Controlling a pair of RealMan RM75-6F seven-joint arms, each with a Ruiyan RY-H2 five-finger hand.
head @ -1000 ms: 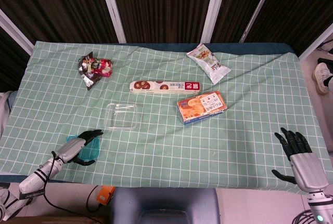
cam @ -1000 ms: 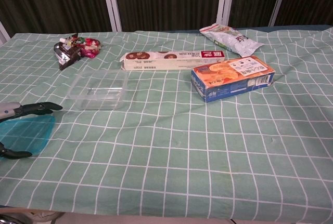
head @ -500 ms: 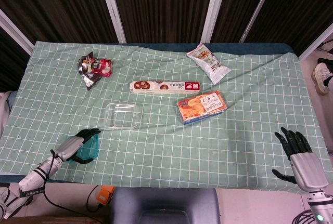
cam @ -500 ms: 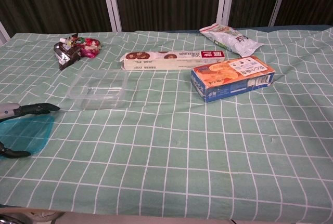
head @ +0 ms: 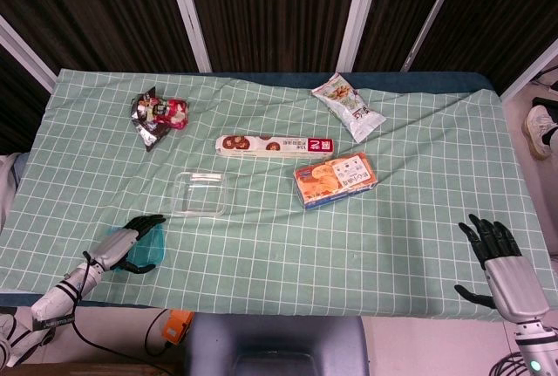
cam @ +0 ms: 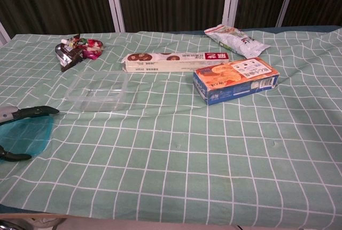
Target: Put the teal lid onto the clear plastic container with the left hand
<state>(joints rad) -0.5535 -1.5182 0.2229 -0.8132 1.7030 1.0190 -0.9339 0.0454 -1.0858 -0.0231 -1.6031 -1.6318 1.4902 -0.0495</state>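
Observation:
The teal lid point(head: 152, 244) point(cam: 25, 134) lies at the table's front left edge. My left hand point(head: 122, 246) point(cam: 26, 113) holds it, with fingers stretched over its top and the thumb at its near edge. The clear plastic container point(head: 199, 194) point(cam: 98, 91) stands open and empty on the green checked cloth, a short way behind and to the right of the lid. My right hand point(head: 504, 264) hovers off the front right corner of the table with its fingers spread and nothing in it; the chest view does not show it.
Behind the container lies a long cookie box point(head: 276, 145) point(cam: 176, 60). An orange biscuit box point(head: 336, 179) point(cam: 235, 79) sits to its right, a snack bag point(head: 349, 105) at the back right, and a candy bag point(head: 157, 114) at the back left.
My left hand and the lid have slid slightly left toward the table edge. The cloth and the things on it have shifted a little left with them. The right hand has stayed put.

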